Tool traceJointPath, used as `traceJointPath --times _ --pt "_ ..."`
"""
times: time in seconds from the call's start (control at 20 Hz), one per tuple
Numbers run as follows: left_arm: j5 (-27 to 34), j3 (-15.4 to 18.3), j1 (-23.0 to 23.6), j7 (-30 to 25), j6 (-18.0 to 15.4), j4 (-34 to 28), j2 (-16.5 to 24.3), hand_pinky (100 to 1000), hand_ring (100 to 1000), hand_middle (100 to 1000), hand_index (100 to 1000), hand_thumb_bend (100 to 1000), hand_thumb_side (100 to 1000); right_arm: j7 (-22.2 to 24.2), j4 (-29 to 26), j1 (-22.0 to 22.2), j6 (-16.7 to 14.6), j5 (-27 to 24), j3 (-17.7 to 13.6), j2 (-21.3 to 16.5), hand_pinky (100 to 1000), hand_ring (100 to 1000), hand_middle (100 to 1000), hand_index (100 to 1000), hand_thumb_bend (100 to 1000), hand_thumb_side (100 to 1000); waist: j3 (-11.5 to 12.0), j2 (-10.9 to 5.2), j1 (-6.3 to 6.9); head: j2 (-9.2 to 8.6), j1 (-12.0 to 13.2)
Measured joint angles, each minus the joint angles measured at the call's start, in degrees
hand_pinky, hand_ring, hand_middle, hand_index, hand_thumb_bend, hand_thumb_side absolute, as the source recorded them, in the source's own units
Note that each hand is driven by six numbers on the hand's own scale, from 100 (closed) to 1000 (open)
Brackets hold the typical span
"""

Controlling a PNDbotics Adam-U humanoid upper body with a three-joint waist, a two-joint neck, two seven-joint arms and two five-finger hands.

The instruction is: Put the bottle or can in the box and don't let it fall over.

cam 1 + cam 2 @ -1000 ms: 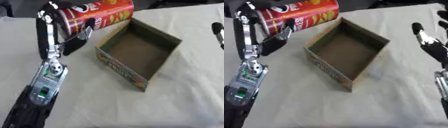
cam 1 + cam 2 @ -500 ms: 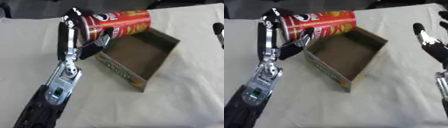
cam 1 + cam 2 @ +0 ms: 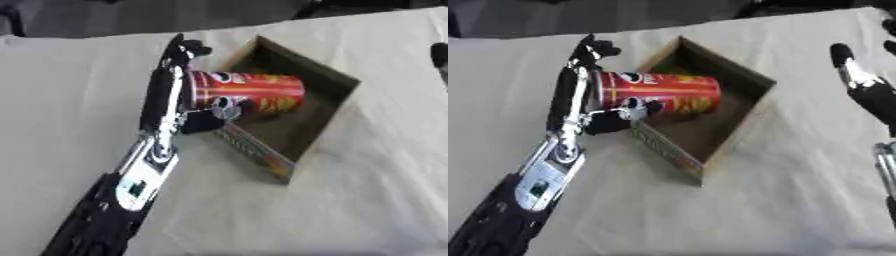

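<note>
My left hand (image 3: 175,92) looks like matt black plastic with bright silver metal at the joints, and my forearm near the lower left is black with a brushed silvery plate. The red can (image 3: 248,95) beside my opened fingers has a glossy printed skin. The box (image 3: 741,107) is dull brown cardboard inside, with colourful printed paper on its near wall. The table (image 3: 367,200) wears a pale, matt, slightly creased cloth

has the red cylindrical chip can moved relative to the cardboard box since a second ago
Yes. The red cylindrical chip can, on its side and let go by the left hand, has moved from beyond the open cardboard box's far-left corner to over its opening.
</note>
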Motion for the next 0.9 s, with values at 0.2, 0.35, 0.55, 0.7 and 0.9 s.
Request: traceJointPath --times 0.2,0.35,0.55,0.7,0.9 --pt "-2.9 1.13 0.03 -2.36 1.19 -1.07 -0.01 779 1000 766 755 1000 579 -0.05 0.0 0.0 -0.05 0.0 0.0 0.0 848 861 716 848 586 342 0.17 0.0 -0.05 0.0 -0.03" --pt "-3.39 1.39 0.08 -2.91 1.56 -1.78 -0.01 779 1000 766 755 1000 579 -0.11 0.0 0.0 -0.11 0.0 0.0 0.0 848 861 716 848 586 342 0.22 0.0 -0.12 -0.01 -0.04" --pt "-3.38 1.61 0.19 -3.04 1.79 -2.51 -0.01 745 1000 753 742 934 576 -0.13 0.0 0.01 -0.12 0.0 -0.01 0.0 848 861 716 848 587 342 0.34 0.0 -0.14 -0.01 -0.06" --pt "-2.49 2.13 0.59 -2.46 2.09 -3.79 0.03 705 985 770 732 877 581 -0.14 0.0 0.03 -0.12 0.0 -0.02 0.0 848 860 716 847 585 341 0.51 -0.02 -0.18 -0.01 -0.17" --pt "-0.45 4.88 2.56 -0.36 1.94 -7.15 2.11 693 971 788 732 792 581 -0.25 0.0 0.57 -0.12 0.0 -0.36 0.0 848 860 716 848 585 340 1.37 -0.77 -0.36 0.02 -0.89"
